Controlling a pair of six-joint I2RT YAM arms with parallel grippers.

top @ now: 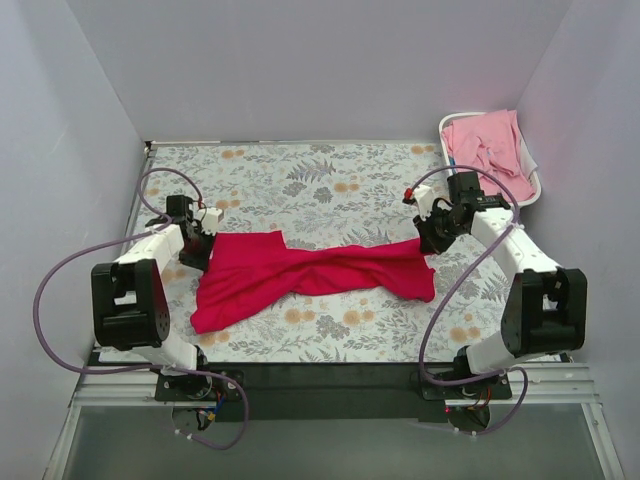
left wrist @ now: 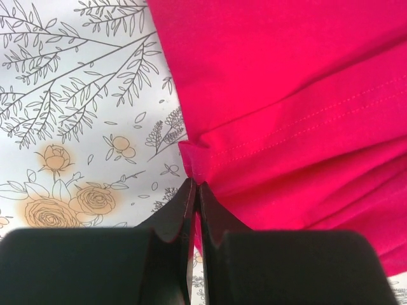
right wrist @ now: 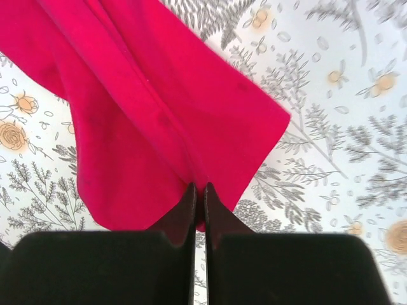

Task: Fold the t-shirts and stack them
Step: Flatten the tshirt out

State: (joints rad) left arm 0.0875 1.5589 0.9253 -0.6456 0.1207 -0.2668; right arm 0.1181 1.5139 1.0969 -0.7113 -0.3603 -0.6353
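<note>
A crimson red t-shirt point(top: 300, 275) lies stretched across the middle of the flowered table, twisted into a narrow band toward its right end. My left gripper point(top: 200, 245) is shut on the red t-shirt point(left wrist: 286, 95) at its left edge, at the end of a hem; in the left wrist view the cloth bunches at the fingertips point(left wrist: 189, 190). My right gripper point(top: 432, 240) is shut on the red t-shirt point(right wrist: 159, 114) at its right end, cloth pinched between the fingertips point(right wrist: 191, 194). Pale pink t-shirts point(top: 485, 145) lie heaped in the basket at the back right.
A white plastic laundry basket point(top: 533, 188) stands at the back right corner, just behind my right arm. White walls close in the table point(top: 300, 175) on three sides. Purple cables loop from both arms.
</note>
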